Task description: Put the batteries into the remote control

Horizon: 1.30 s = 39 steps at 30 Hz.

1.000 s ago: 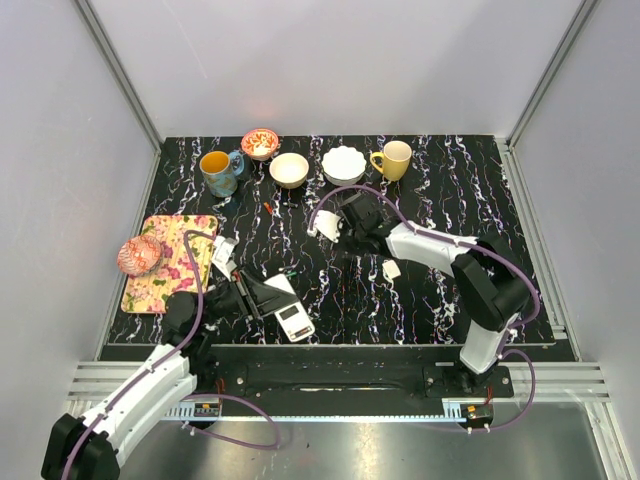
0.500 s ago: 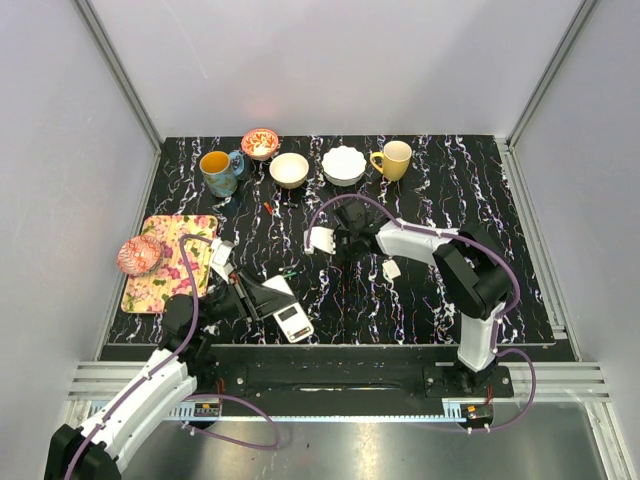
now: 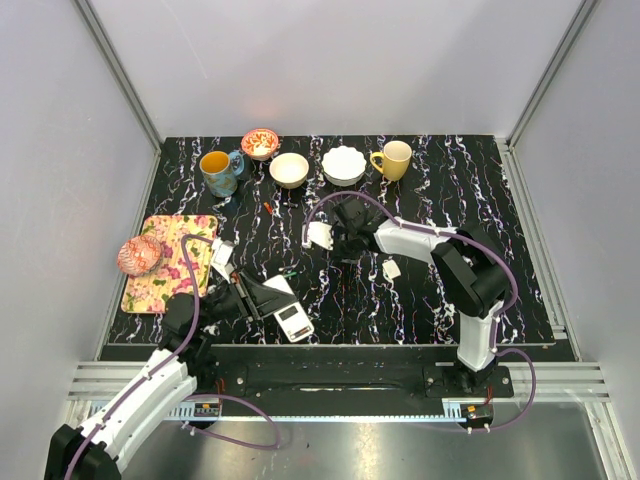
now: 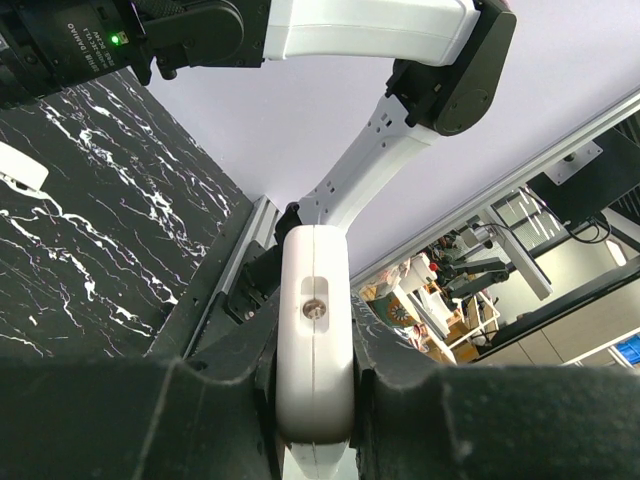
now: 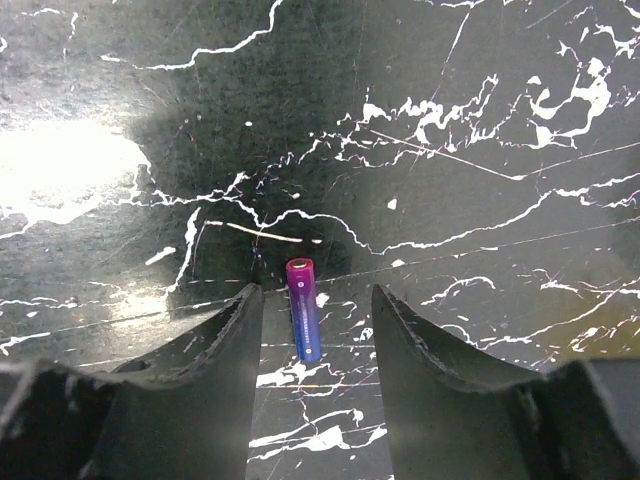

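In the left wrist view the remote control (image 4: pixel 314 330) shows edge-on as a white slab with a small screw, and my left gripper (image 4: pixel 315 362) is shut on it. From above, the left gripper (image 3: pixel 250 296) holds the remote control (image 3: pixel 293 319) near the table's front edge. My right gripper (image 5: pixel 317 297) stands open just over the table. A purple-to-blue battery (image 5: pixel 303 322) lies on the marble between its fingers, touching neither. In the top view the right gripper (image 3: pixel 345 240) hides that battery.
A small white piece (image 3: pixel 391 269) lies right of the right gripper. Along the back stand a blue mug (image 3: pixel 218 170), a patterned bowl (image 3: pixel 260 143), a cream bowl (image 3: pixel 289 169), a white bowl (image 3: pixel 343 164) and a yellow mug (image 3: pixel 395 159). A floral board (image 3: pixel 180 250) lies at the left.
The right gripper has shifted a little to the left and its jaws have opened, leaving the battery on the table between them. The left arm and the remote have not moved.
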Motion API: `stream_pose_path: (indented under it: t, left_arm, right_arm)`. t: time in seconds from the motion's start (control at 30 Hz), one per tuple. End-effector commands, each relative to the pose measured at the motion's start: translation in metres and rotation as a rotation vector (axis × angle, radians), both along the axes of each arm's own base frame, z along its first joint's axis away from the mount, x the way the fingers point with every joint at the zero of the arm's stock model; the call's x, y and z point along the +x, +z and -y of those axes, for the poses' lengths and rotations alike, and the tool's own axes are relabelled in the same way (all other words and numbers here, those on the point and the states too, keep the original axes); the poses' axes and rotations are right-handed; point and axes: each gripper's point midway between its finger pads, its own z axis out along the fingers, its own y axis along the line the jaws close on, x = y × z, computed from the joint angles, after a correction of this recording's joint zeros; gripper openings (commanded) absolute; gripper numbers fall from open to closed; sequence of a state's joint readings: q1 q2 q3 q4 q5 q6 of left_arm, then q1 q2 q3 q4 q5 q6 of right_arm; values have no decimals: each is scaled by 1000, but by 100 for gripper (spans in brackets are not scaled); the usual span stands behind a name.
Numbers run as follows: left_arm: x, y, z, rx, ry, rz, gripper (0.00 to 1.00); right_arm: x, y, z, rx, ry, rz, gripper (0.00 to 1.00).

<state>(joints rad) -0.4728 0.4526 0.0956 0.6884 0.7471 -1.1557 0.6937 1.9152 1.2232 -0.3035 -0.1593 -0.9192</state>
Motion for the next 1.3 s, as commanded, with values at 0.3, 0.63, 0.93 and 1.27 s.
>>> stream_pose_path:
  t: [0.3,0.63,0.93,1.27]
  left_arm:
    - [-2,17,-4,-22,28,69,0]
    - [10,15,-5,-26,80,29,0]
    - [21,4,1,-4,74,-26,0]
    - [22,-9,2,9,71,-64,0]
  right_arm:
    - [62,161,-23,486,-461,270,55]
    - [41,161,31,835,-1249,49,31]
    - [0,88,38,688,-1502,-107,100]
    - [-12,30,20,528,-1540,-101,93]
